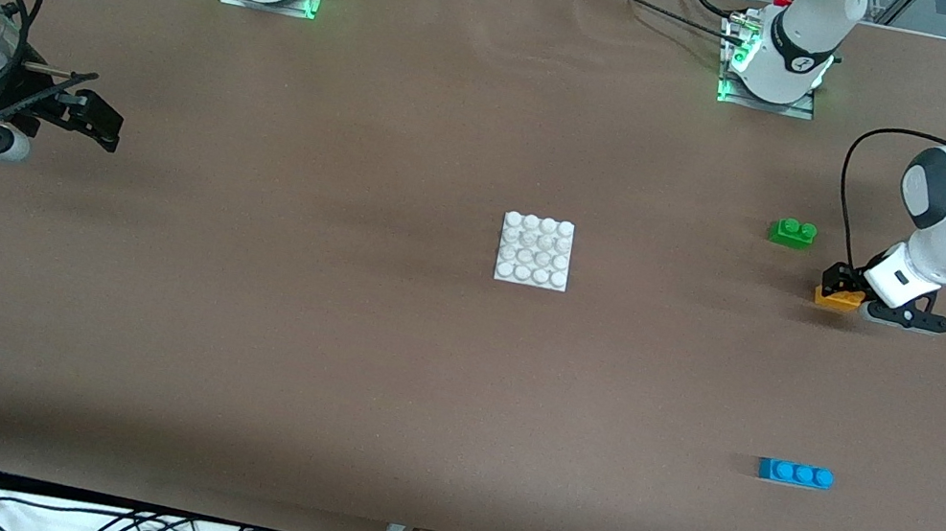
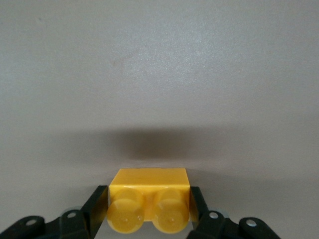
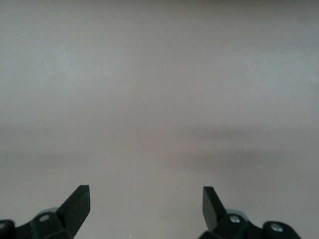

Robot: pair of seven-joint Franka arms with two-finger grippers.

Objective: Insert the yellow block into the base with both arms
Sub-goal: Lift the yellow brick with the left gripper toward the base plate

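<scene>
Left gripper (image 1: 840, 289) down at the surface (image 1: 321, 356), fingers (image 2: 97, 208) closing on both ends of the yellow block (image 2: 149, 199), near the green brick (image 1: 792, 231). Right gripper (image 3: 145, 204) waits, spread wide. Base (image 1: 535, 251) mid-surface, well apart.

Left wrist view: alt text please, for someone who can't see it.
The left claw is closing on the yellow block, one black finger at each end, its two round studs facing the camera. The block sits on the bare brown table, and nothing else is in frame.
</scene>
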